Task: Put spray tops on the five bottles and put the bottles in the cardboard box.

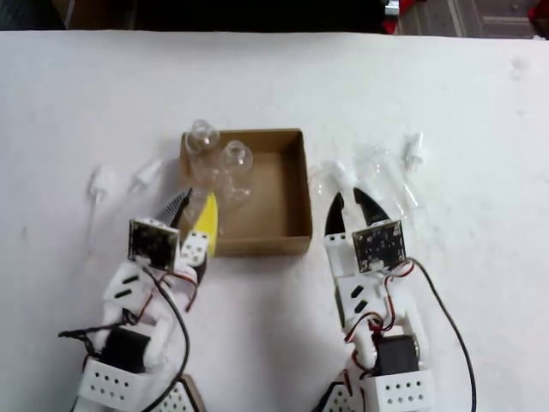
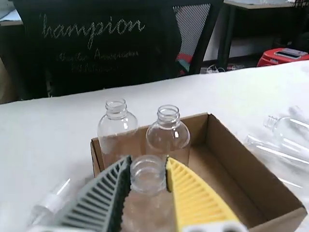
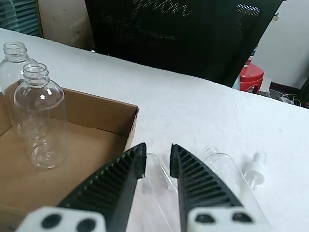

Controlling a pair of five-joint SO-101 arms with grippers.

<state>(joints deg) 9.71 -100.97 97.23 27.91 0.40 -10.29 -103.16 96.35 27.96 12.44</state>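
Left gripper (image 2: 147,166): I see it clamped on a bottle (image 2: 146,180), upright, neck up.
Cardboard box (image 2: 231,154): two upright bottles (image 2: 116,128) (image 2: 167,133) inside.

Clear glossy plastic bottles (image 2: 167,134); matt brown cardboard box (image 2: 237,155).

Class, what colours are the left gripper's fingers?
Left gripper fingers: grey and yellow, clearest in the left wrist view.

The fingers of my left gripper (image 2: 147,162) cover the sides of the clear bottle (image 2: 147,179) between them, and its base runs off the frame edge. In the high view, the lying bottles (image 1: 386,176) beside the cardboard box (image 1: 304,184), just past my right gripper (image 1: 347,197), are too faint to count.
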